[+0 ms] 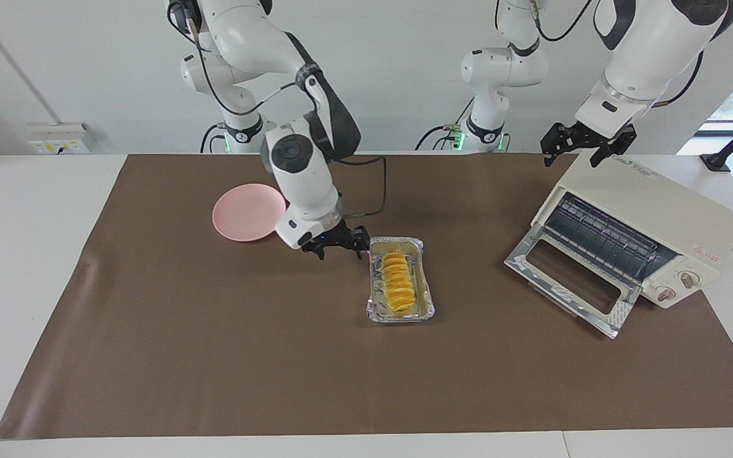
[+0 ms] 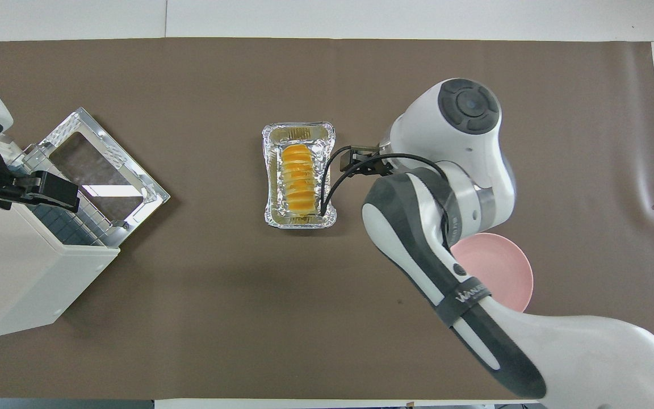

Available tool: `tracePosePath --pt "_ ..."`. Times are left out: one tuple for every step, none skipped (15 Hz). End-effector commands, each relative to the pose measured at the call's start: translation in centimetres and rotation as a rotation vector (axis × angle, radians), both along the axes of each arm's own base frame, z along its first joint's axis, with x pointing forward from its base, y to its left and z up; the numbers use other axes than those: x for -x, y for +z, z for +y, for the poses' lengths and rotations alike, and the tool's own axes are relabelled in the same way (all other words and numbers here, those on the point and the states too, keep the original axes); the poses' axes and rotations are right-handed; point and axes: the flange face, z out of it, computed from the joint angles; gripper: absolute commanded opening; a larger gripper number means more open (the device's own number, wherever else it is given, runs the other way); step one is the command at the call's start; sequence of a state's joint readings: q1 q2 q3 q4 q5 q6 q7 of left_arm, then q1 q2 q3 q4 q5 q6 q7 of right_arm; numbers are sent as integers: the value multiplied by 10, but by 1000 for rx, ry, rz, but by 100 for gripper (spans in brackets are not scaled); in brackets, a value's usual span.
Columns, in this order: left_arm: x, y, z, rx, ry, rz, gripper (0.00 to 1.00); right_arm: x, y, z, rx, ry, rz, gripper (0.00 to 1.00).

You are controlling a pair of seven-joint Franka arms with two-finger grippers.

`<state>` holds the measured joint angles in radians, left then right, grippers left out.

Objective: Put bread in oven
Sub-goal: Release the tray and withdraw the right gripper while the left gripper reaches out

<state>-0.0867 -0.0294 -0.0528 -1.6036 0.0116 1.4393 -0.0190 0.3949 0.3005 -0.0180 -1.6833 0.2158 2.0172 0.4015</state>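
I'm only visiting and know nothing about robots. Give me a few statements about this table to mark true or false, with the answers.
1. The bread lies in the foil tray. True.
2. The oven door is shut. False: it hangs open.
3. The right tool grips the bread. False: it is open beside the tray.
4. The left tool is over the oven. True.
5. The pink plate holds bread. False: it is bare.

I saw the bread (image 1: 399, 284) lying in the foil tray (image 1: 422, 305). My right gripper (image 1: 338, 245) hung open over the mat beside it; my left gripper (image 1: 584, 147) waited open above the oven (image 1: 665, 222), door down.
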Motion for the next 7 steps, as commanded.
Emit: tracePosePath --pt "7 4 0 15 -4 -19 100 12 61 -69 15 48 -1 100" --pt "8 6 1 15 -2 -22 100 18 80 -94 25 80 -9 100" --pt "9 8 -1 14 7 -27 100 24 95 -114 41 107 -9 100" --pt "9 8 -6 12 11 -28 100 30 110 -138 71 132 -11 100" --pt "9 8 -8 13 8 -34 100 36 121 -156 97 150 -9 100" --pt "7 7 -11 13 8 -38 100 44 131 -176 106 168 4 100" --pt "6 9 -11 13 13 -48 100 49 138 -192 107 186 15 100"
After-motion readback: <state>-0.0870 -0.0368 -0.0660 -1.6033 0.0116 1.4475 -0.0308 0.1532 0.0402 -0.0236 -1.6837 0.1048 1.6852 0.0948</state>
